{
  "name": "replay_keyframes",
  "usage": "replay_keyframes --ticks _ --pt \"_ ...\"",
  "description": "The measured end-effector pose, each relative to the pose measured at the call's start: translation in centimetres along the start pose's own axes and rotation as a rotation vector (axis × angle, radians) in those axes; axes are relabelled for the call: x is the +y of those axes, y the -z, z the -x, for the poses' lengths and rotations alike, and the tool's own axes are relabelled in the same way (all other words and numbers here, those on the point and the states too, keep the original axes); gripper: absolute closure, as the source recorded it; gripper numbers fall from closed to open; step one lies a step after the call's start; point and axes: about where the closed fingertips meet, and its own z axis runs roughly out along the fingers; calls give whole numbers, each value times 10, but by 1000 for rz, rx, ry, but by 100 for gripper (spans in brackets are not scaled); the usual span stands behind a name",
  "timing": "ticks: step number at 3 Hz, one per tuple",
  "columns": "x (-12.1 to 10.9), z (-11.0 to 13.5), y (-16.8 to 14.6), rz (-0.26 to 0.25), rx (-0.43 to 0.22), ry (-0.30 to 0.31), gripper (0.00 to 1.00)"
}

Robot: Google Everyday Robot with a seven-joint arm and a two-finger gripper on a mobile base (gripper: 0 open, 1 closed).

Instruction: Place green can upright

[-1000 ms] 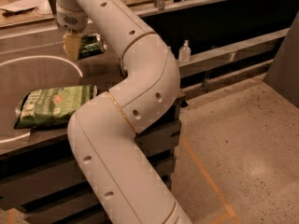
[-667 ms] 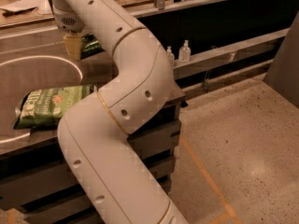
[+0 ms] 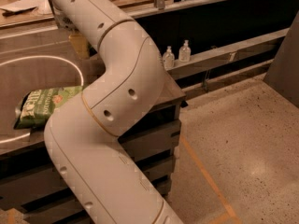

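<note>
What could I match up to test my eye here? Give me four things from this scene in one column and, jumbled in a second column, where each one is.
Things:
1. gripper
2. green chip bag
3. two small bottles
4. orange line

Places:
A. on the speckled floor
B. standing on the ledge, right of the arm
C. above the far side of the counter, top left
D. lying flat on the counter, partly behind the arm

Pairs: 1-C, 2-D, 3-B, 4-A
</note>
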Motion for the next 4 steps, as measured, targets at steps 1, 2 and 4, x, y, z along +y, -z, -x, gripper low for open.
replay_keyframes --ticks 1,2,4 --pt "5 -30 21 13 -21 -52 100" --pt "9 -42 41 25 -151 -76 100" --pt "29 -63 72 19 -374 -87 100"
